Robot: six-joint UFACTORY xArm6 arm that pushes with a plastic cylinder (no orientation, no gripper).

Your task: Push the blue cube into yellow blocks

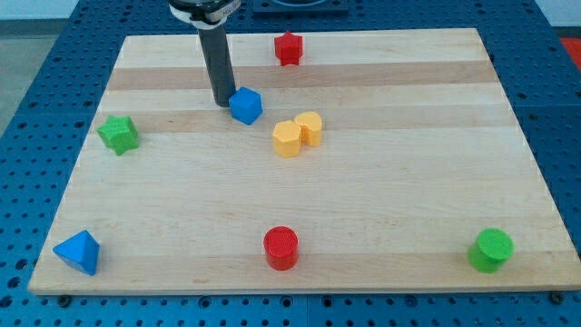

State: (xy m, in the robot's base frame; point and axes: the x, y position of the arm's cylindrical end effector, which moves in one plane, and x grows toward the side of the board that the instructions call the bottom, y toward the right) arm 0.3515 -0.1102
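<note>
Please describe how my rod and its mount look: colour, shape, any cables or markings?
My rod is a straight, dark grey, matte cylinder ending at my tip. Its upper end enters a round black-and-white mount at the view's top. No cables or markings show.

rod (216, 54) top cut off by view's top
</note>
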